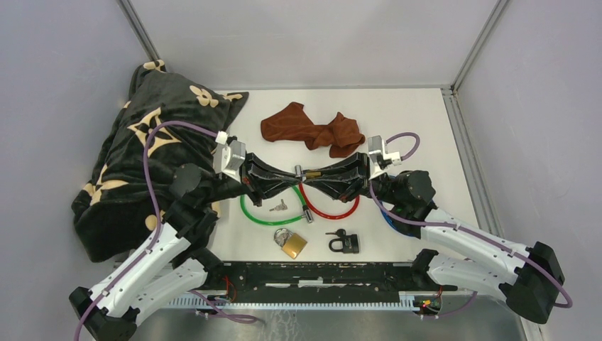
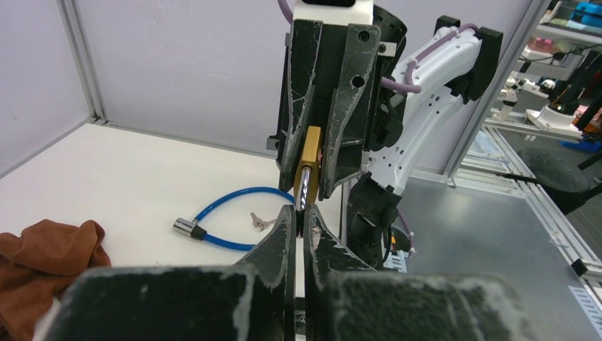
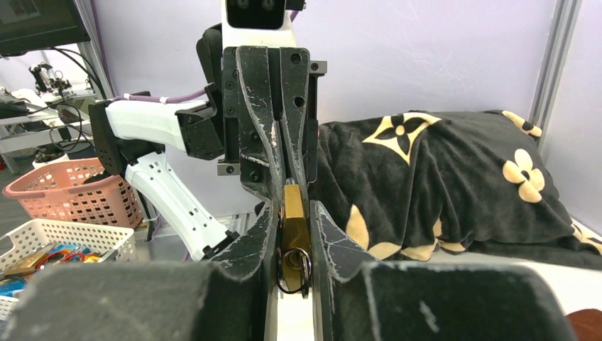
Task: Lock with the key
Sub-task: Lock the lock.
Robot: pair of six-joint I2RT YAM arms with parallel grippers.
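The two arms meet nose to nose over the middle of the white table [image 1: 412, 121]. The right gripper [image 1: 317, 175] squeezes a small gold metal padlock [image 2: 313, 152] between its two black fingers and holds it up off the table. A thin dark ring [image 3: 294, 268] hangs at the end of the padlock that faces the right wrist. The left gripper [image 1: 293, 176] is pinched tight. Its tips press on a small silver key [image 2: 303, 190] that sticks out of the other end of the padlock, so the key and the lock touch. I cannot tell how far the key goes in. Under the two grippers lie a green cable loop [image 1: 260, 216] and a red cable loop [image 1: 335, 212], side by side on the table. A few loose silver keys [image 1: 279, 207] lie inside the green loop. Near the front edge sit a second gold padlock with a silver hoop [image 1: 292, 244] and, just beside it, a small black padlock [image 1: 344, 243]. A blue cable loop [image 2: 228, 210] lies under the right arm, with more small keys [image 2: 261, 222] next to it. A crumpled brown cloth [image 1: 312, 129] lies at the back of the table. A big black blanket with cream flowers [image 1: 142, 163] is piled up on the left side.
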